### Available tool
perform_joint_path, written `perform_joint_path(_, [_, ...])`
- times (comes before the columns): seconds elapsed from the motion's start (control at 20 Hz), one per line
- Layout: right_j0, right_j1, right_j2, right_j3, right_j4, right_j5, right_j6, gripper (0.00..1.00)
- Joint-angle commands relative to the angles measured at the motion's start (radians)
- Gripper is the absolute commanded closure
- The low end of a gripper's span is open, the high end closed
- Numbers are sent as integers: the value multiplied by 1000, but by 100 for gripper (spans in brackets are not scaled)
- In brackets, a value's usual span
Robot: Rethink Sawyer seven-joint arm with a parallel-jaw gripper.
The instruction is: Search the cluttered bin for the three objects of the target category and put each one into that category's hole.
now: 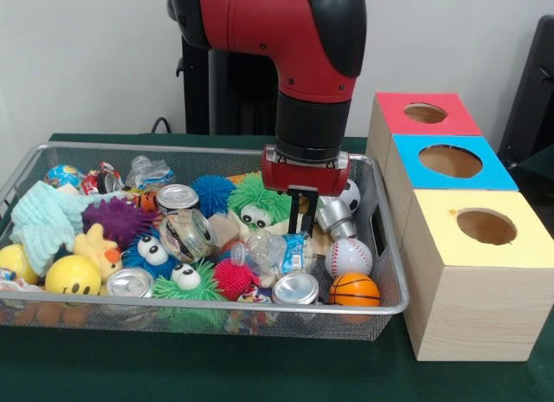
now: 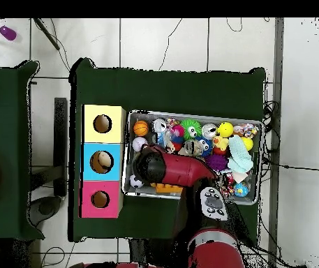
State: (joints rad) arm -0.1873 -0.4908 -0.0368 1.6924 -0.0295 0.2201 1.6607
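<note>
Front view
My gripper (image 1: 302, 213): it hangs low over the bin (image 1: 391, 272); I see two dark fingers pointing down, and I cannot tell how far open I am or whether I hold anything.
Bottle with blue label (image 1: 279, 251): lies on its side just below my fingertip and slightly toward the camera, between the pink spiky ball (image 1: 234, 276) and the baseball (image 1: 350, 256).
Second bottle (image 1: 188, 234): seemingly the clear plastic at the back rim, well off to the picture's left of me.
Blue-topped hole (image 1: 450, 161): to the picture's right of my wrist, outside the bin, between the red and yellow tops.

Overhead view
My arm (image 2: 172, 170): covers the bin's end nearest the boxes; my fingers are hidden beneath it.
Blue hole (image 2: 101, 162): something pale shows inside; I cannot tell what.

Progress
Judgement: only two bottles can be made out in the bin, so I cannot tell whether one is delivered; at least two picks remain.
</note>
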Motion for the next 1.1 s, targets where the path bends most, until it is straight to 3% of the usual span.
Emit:
perform_joint_path(0.05, [-12, -39, 81, -23, -25, 49, 73, 100])
perform_joint_path(0.3, [13, -121, 54, -45, 11, 263, 63, 100])
perform_joint_path(0.5, [31, -156, 39, -57, 18, 356, 78, 100])
perform_joint_path(1.1, [39, -186, 43, -38, 6, 396, 102, 100])
